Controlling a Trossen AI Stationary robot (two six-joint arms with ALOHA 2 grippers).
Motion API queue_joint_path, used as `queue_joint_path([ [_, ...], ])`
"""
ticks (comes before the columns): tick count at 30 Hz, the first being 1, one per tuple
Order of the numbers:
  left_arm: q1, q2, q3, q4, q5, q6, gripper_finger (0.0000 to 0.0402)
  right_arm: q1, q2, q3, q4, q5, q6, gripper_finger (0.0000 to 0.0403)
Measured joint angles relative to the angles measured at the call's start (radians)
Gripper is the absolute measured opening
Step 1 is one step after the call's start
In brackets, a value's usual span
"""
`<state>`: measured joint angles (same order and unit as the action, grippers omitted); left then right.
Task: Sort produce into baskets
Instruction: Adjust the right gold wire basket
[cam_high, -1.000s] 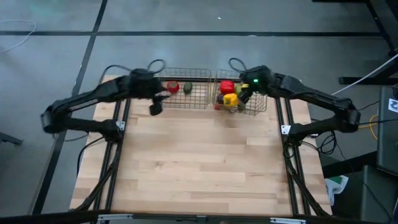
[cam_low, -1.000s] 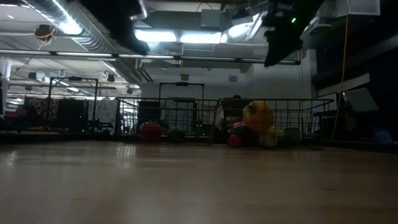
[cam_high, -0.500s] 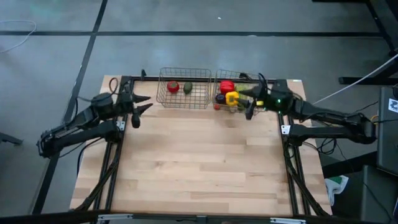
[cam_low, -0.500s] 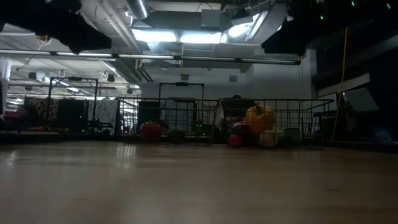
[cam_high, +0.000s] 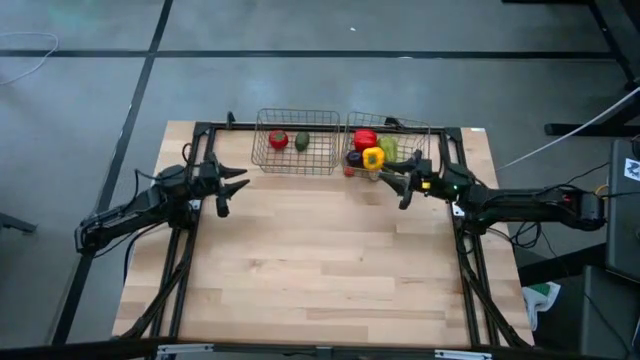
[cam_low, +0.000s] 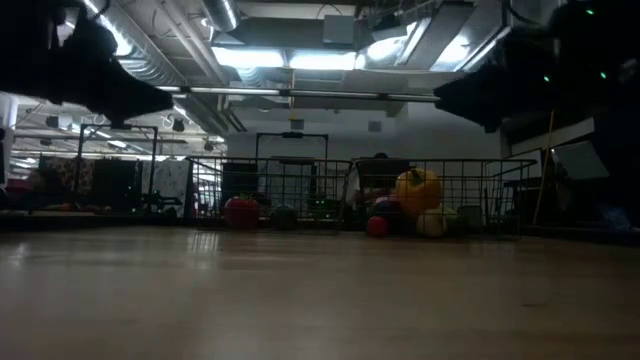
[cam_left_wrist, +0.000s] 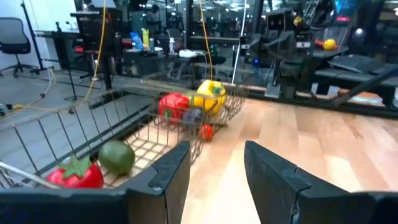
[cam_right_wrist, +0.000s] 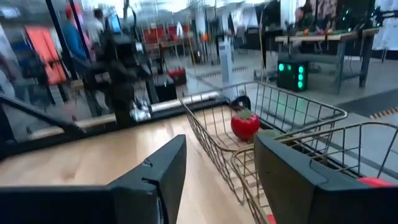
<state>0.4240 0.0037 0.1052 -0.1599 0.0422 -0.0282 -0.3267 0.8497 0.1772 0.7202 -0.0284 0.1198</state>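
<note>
A light wooden table with plank seams stands on a grey floor crossed by dark lines. Beyond it the room shows ceiling ducts, strip lights and an office chair; blurred people stand far off behind the table

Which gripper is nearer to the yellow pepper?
Right. The right gripper hangs open just in front of the yellow pepper, outside its basket. The left gripper is open too, off beyond the other basket, much farther from the pepper.
</note>
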Motion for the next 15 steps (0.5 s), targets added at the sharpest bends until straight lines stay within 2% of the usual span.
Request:
queue_joint_path([
  [3, -0.001, 0.001, -0.05, 0.064, 0.0, 0.001, 0.0148, 0.0, 0.0, -0.065, 0.093, 0.0, 0.016, 0.0186],
  [8, -0.001, 0.0, -0.098, 0.184, 0.002, 0.012, 0.0148, 0.0, 0.0, -0.115, 0.094, 0.001, 0.038, 0.0186],
  [15, -0.001, 0.0, -0.097, 0.18, 0.002, 0.054, 0.0148, 0.009, 0.001, -0.165, 0.09, -0.007, 0.059, 0.0186],
])
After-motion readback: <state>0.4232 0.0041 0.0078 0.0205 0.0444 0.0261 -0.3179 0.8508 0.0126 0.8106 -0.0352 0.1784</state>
